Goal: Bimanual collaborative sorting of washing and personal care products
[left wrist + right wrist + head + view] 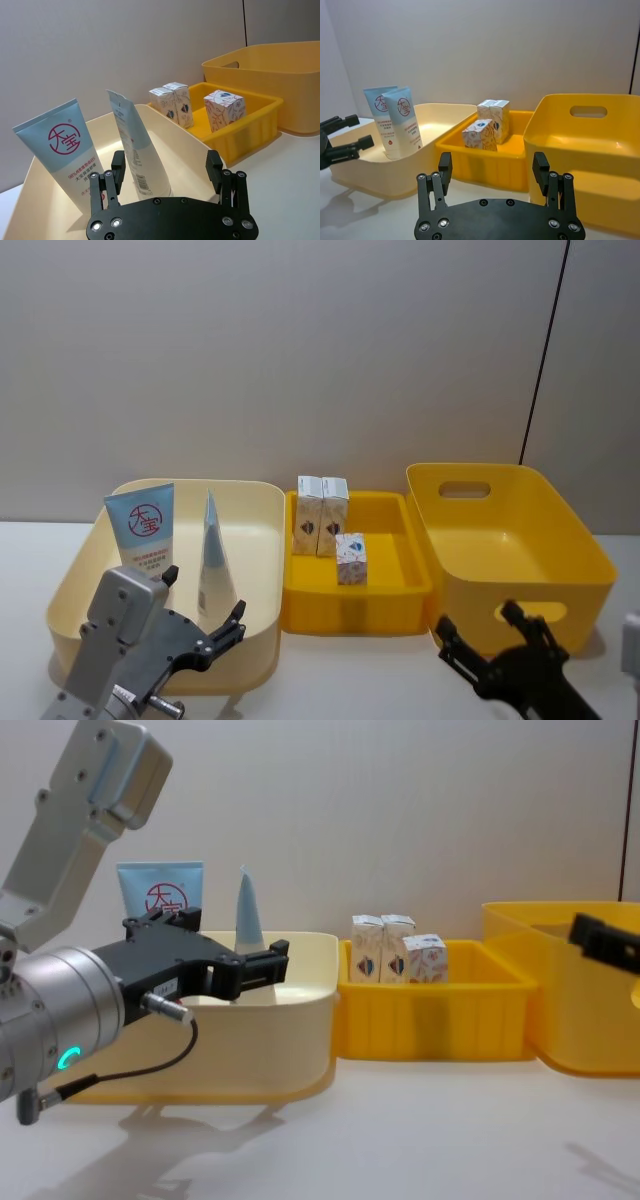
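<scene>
Right wrist view, left fingers (118,167) spread and empty, two standing squeeze tubes (67,150) just beyond them in the cream bin (180,145), three small cartons (223,110) farther off in the orange tray (255,127), right fingers (445,167) likewise spread, deep yellow bin (590,150) just ahead of them.

Beyond your left gripper (238,938), the two squeeze tubes (160,885) lose their lower halves behind its fingers and the cream bin's (300,1010) wall. Their fine print is too small to read. Between your claws, the tray (440,1015) wall hides the cartons' (368,955) bases. The head view's lower edge cuts off your right gripper (478,618).
</scene>
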